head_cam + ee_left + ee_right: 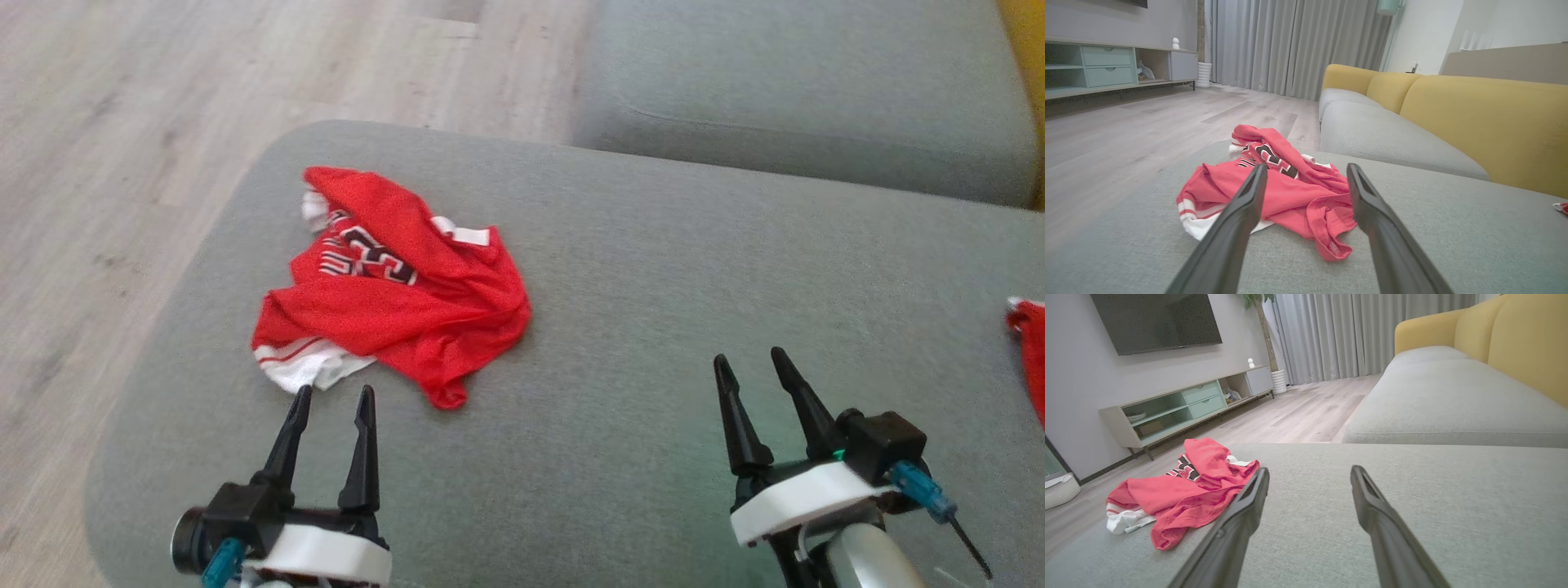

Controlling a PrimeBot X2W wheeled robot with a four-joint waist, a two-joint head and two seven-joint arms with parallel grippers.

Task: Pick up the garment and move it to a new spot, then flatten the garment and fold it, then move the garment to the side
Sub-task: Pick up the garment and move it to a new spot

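If I pinch only the white hem nearest my left pincer, I think the shirt may hang twisted and one thin layer may slip out; it lies near the left edge of the grey cushion, so a push could send it to the floor. My left pincer and my right pincer are both spread, holding nothing. The shirt is red with white trim and dark numbers, crumpled in a heap just beyond my left pincer
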